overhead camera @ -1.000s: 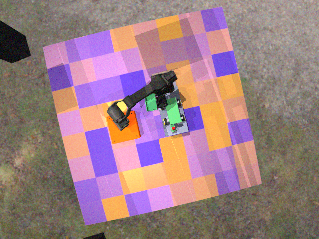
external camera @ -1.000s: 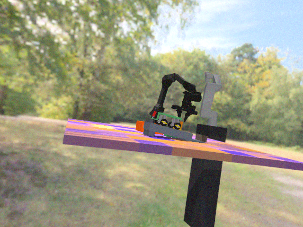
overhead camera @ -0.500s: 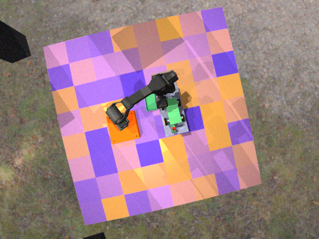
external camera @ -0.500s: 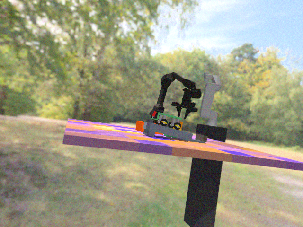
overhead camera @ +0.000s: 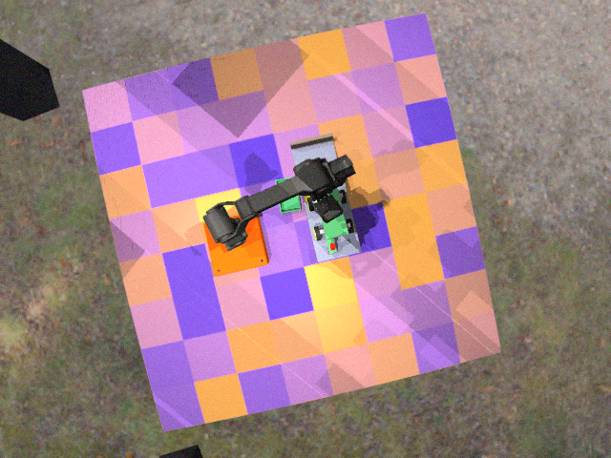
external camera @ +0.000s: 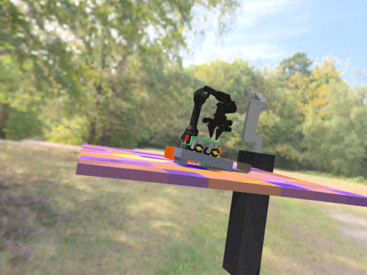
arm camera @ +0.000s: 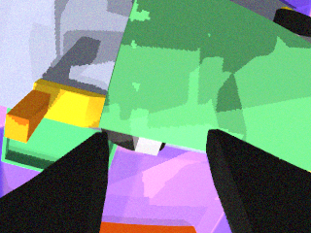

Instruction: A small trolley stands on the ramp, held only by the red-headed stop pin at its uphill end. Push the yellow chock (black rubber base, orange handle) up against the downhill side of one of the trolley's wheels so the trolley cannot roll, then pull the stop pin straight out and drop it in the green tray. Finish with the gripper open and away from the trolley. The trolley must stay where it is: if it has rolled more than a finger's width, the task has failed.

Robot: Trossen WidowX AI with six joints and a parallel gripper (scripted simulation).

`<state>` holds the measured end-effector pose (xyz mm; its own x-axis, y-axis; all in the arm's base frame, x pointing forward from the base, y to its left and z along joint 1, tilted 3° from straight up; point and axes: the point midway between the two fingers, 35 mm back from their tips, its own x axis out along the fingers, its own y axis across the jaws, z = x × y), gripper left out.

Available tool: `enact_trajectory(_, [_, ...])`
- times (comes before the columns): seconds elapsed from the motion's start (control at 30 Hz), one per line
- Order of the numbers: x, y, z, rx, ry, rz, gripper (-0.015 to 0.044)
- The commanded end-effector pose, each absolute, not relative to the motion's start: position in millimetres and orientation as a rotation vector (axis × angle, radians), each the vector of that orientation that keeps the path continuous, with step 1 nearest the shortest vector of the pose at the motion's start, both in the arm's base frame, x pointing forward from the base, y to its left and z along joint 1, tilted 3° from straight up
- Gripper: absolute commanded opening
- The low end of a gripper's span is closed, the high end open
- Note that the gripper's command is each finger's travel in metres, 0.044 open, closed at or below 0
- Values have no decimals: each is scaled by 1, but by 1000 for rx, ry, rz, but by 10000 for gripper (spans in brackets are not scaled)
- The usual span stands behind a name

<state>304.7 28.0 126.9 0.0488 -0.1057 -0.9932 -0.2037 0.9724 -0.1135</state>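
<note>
A: Where do we have the trolley (overhead camera: 335, 226) (external camera: 205, 139) (arm camera: 180, 83)?

B: We see it on the ramp (overhead camera: 340, 252) (external camera: 213, 161) (arm camera: 24, 49), which stands on the counter (overhead camera: 291, 296) (external camera: 142, 176) (arm camera: 141, 180). From above, the uphill end is near and the downhill end far.

A: And the stop pin (overhead camera: 332, 246) (external camera: 186, 137)?

B: We find its red head at the near end, just beyond the trolley's body, so we have it in place and not in the tray.

A: What about our gripper (overhead camera: 329, 208) (external camera: 214, 138) (arm camera: 158, 142)?

B: We have it partway open, fingers pointing down and apart, with nothing between them. It hangs above the trolley's far part.

A: Do we see the chock (overhead camera: 308, 199) (external camera: 219, 151) (arm camera: 75, 109)?

B: Yes, on the ramp's left side, by the trolley's far left wheel, its orange handle pointing toward the green tray (overhead camera: 291, 202) (arm camera: 63, 141). We cannot tell whether it touches the wheel.

A: And that tray?

B: We have it on the counter, just left of the ramp
</note>
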Motion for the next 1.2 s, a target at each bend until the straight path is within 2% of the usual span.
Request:
enact_trajectory(0.0, [308, 9, 130, -397, 1527, 184, 190])
enact_trajectory(0.97, [301, -115, 146, -1286, 1458, 1001, 190])
enact_trajectory(1.17, [300, -118, 146, -1304, 1453, 1022, 190])
